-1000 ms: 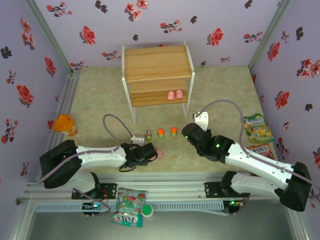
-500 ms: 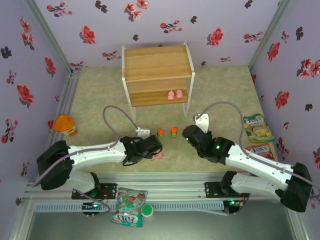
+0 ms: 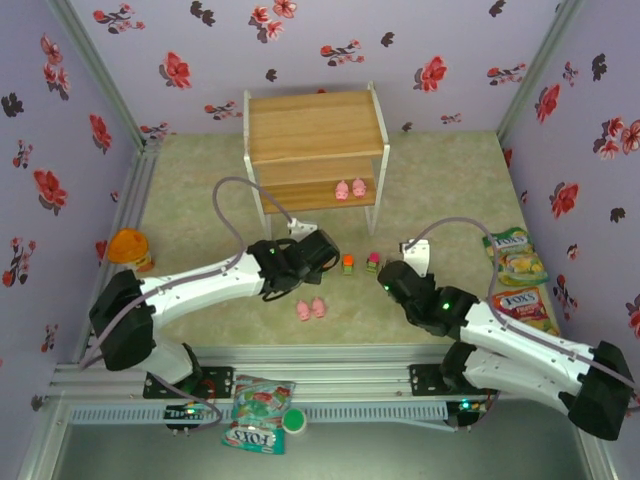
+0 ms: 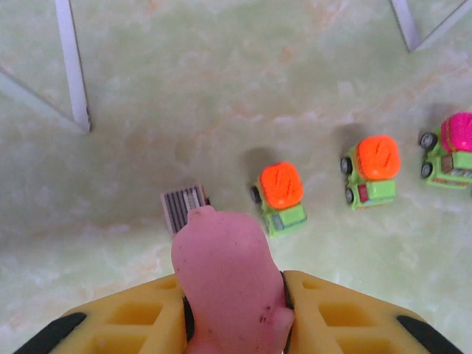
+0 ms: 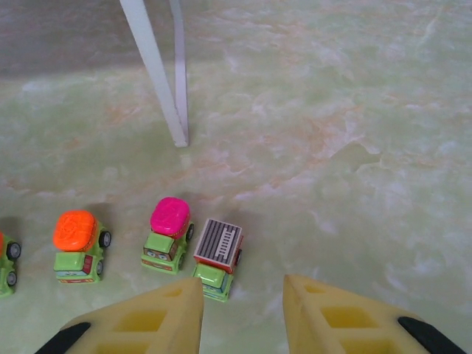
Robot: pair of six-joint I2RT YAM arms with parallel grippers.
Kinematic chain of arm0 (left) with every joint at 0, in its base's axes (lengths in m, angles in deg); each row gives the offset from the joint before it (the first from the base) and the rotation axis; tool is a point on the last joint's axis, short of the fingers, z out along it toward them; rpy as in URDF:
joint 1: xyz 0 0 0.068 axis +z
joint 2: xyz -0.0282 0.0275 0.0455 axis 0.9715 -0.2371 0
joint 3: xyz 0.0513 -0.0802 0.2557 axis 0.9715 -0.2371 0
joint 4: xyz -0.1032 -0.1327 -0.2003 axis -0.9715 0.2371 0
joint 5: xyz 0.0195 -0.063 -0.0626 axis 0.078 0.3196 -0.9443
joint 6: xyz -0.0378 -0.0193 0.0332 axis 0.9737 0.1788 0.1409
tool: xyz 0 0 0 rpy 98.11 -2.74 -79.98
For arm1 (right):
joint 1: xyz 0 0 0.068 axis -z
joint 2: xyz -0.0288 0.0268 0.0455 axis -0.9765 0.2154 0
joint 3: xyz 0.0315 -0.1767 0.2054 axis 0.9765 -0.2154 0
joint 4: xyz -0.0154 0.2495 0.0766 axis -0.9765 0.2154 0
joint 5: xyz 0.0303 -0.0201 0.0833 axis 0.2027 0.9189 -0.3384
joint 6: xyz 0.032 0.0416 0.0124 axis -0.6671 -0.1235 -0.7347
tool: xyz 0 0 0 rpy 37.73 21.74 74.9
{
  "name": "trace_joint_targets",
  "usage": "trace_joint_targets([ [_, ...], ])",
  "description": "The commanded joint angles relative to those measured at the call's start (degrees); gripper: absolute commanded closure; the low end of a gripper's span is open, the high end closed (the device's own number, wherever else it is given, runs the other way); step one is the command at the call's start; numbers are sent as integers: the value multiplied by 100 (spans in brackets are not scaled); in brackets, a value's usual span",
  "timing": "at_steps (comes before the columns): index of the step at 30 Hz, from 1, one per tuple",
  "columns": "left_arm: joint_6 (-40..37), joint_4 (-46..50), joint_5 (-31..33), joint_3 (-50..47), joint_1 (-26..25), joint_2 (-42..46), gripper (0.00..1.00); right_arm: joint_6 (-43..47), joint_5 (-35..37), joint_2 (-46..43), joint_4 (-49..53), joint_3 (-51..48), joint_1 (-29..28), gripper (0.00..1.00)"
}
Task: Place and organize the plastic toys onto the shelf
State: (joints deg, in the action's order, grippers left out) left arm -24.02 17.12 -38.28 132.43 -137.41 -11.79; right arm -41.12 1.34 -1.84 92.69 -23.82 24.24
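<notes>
Pink pig (image 4: 221,258) tight in the left gripper (image 4: 232,284), plainest from its wrist.

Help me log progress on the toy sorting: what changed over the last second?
The left end effector, shut on a pink pig, swung forward toward the shelf, leaving two floor pigs behind. The right end effector, open, drew back to the right, uncovering a pink-topped car. Unchanged: two pigs on the lower shelf board, the orange car.
</notes>
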Motion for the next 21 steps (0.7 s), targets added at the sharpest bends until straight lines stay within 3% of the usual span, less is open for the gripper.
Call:
trace_joint_targets([
  [1, -489, 140, -11, 422, 177, -228, 66, 59, -35, -203, -192, -185, 96, 65],
  [16, -1312, 599, -214, 1811, 730, -771, 66, 330, -346, -384, -650, -539, 196, 62],
  [21, -1588, 771, -350, 2294, 852, -1067, 66, 576, -606, -364, -390, -277, 193, 61],
])
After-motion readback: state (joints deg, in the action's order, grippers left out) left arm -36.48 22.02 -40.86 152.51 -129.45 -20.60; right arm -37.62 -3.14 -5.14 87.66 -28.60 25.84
